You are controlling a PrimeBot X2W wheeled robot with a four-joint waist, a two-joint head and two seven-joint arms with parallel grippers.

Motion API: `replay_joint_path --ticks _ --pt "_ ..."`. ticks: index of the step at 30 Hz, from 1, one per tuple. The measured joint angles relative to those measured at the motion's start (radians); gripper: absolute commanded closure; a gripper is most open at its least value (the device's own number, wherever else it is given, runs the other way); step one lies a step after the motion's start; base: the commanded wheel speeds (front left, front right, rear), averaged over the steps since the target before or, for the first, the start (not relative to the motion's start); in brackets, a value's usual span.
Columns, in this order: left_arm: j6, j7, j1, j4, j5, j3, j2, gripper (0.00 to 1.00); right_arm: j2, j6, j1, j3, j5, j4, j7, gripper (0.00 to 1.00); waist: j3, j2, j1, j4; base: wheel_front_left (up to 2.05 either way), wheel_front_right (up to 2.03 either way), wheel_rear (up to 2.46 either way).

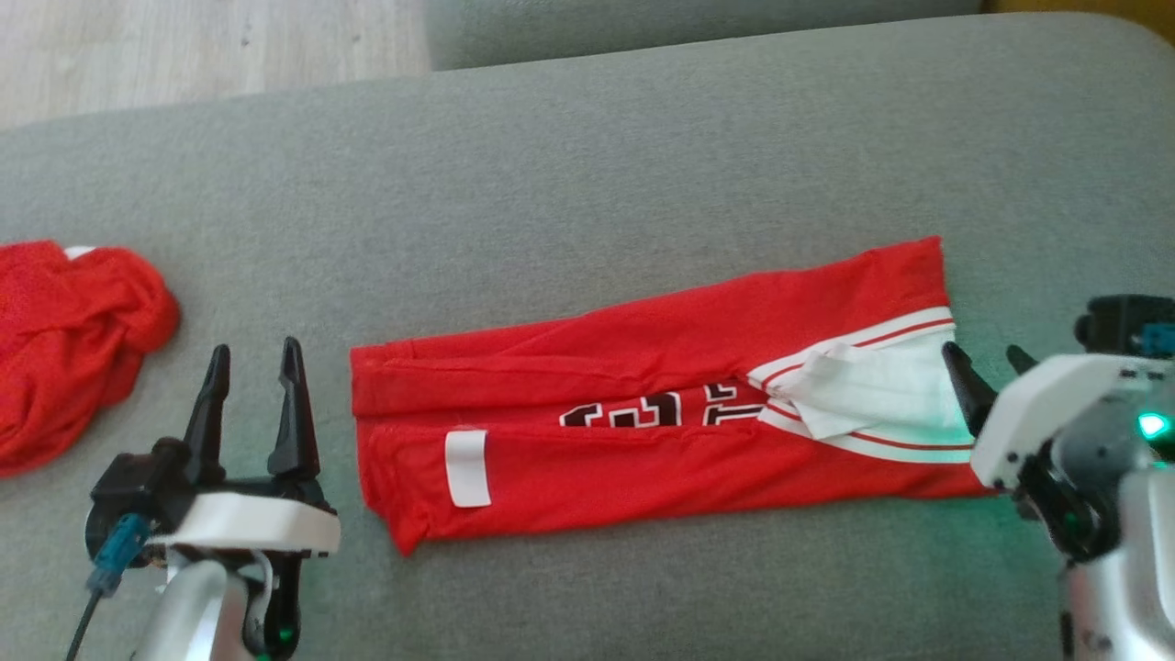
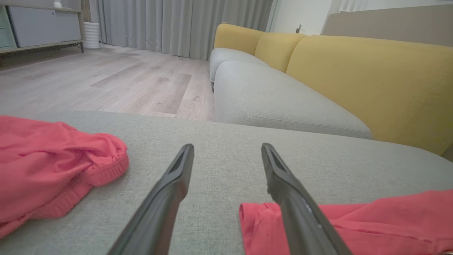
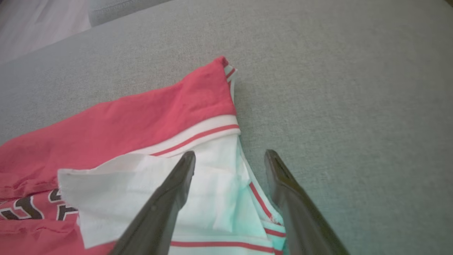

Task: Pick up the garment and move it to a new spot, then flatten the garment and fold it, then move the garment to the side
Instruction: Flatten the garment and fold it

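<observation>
Lying folded between jaws: garment (image 1: 597,367). Left jaws released beside plain end; right jaws released, straddling white-trimmed edge.

Matt cloth garment (image 1: 643,367), coarse woven cushion (image 1: 587,156)

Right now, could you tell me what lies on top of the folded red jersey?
A white flap lies over the jersey's striped end; a white label sits near the other. Folds partly cover the lettering.

Two red garments, folded jersey (image 1: 643,431), crumpled heap (image 1: 64,340); two hands: left hand (image 1: 256,347), right hand (image 1: 979,349).
</observation>
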Motion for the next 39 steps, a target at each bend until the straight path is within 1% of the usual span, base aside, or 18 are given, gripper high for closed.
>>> replay_joint_path --ticks 7,10,13,16,17,18,19,23,28,31,32,33,34,35,39 --pt "0.000 0.000 0.000 -0.002 0.008 0.003 0.000 0.00 0.007 0.000 -0.114 -0.009 -0.047 0.225 -0.045 0.00 0.030 0.0000 0.0002 0.031 0.00 0.00 0.00" --pt "-0.007 0.000 -0.003 0.003 0.008 0.003 0.000 0.00 0.006 0.000 -0.149 -0.013 -0.067 0.306 -0.069 0.00 0.042 0.0000 0.0002 0.043 0.00 0.00 0.00" --pt "-0.008 0.000 -0.003 0.009 0.008 0.003 -0.002 0.00 -0.005 0.000 -0.186 0.002 -0.080 0.364 -0.062 0.00 0.047 0.0000 0.0001 0.054 0.00 0.00 0.00" --pt "-0.008 0.000 -0.003 0.013 0.008 0.003 -0.005 0.00 -0.021 0.000 -0.210 0.031 -0.073 0.395 -0.021 0.00 0.043 0.0000 0.0001 0.059 0.00 0.00 0.00" --pt "-0.008 0.000 -0.003 0.014 0.008 0.003 -0.007 0.00 -0.030 0.000 -0.214 0.046 -0.065 0.398 -0.005 0.13 0.041 0.0000 0.0001 0.059 0.00 0.00 0.00" --pt "-0.008 0.000 -0.003 0.015 0.008 0.003 -0.008 0.00 -0.035 0.000 -0.217 0.059 -0.057 0.400 0.007 0.75 0.039 0.0000 0.0000 0.058 0.00 0.00 0.00" --pt "-0.008 0.000 -0.003 0.017 0.008 0.003 -0.009 0.00 -0.039 0.000 -0.219 0.076 -0.049 0.401 0.017 1.00 0.037 0.0000 0.0001 0.057 0.00 0.00 0.00" --pt "-0.008 0.000 -0.002 0.018 0.008 0.010 -0.010 0.00 -0.047 0.000 -0.219 0.120 -0.011 0.392 0.026 1.00 0.026 0.0000 0.0001 0.046 0.00 0.00 0.00" --pt "-0.009 0.000 0.002 0.018 0.008 0.024 -0.011 0.00 -0.097 0.000 -0.177 0.125 -0.008 0.318 0.022 1.00 0.008 0.0000 0.0001 0.027 0.00 0.00 0.00" --pt "-0.008 0.000 0.018 0.011 0.008 0.037 -0.013 0.00 -0.140 0.000 -0.157 0.075 -0.027 0.239 0.030 1.00 -0.004 0.0000 0.0001 0.014 0.00 0.00 0.00" --pt "-0.007 0.000 0.037 0.006 0.011 0.040 -0.017 0.00 -0.170 0.000 -0.153 0.033 -0.045 0.181 0.048 1.00 -0.011 0.0000 0.0000 0.006 0.00 0.00 0.00" --pt "-0.007 0.000 0.046 0.006 0.014 0.040 -0.019 0.00 -0.185 0.000 -0.151 0.014 -0.058 0.156 0.055 1.00 -0.014 0.0000 0.0000 0.002 0.00 0.00 0.00" --pt "-0.007 0.000 0.046 0.006 0.014 0.040 -0.019 0.00 -0.185 0.000 -0.151 0.014 -0.058 0.156 0.055 1.00 -0.014 0.0000 0.0000 0.002 0.00 0.00 0.00" --pt "-0.007 0.000 0.059 0.004 0.015 0.040 -0.023 0.00 -0.211 0.000 -0.142 -0.025 -0.082 0.117 0.077 1.00 -0.019 0.0000 0.0000 -0.003 0.00 0.00 0.00" --pt "-0.007 0.000 0.061 0.001 0.015 0.040 -0.025 0.00 -0.229 0.000 -0.126 -0.065 -0.089 0.079 0.094 1.00 -0.022 0.0000 0.0001 -0.005 0.00 0.00 0.00"
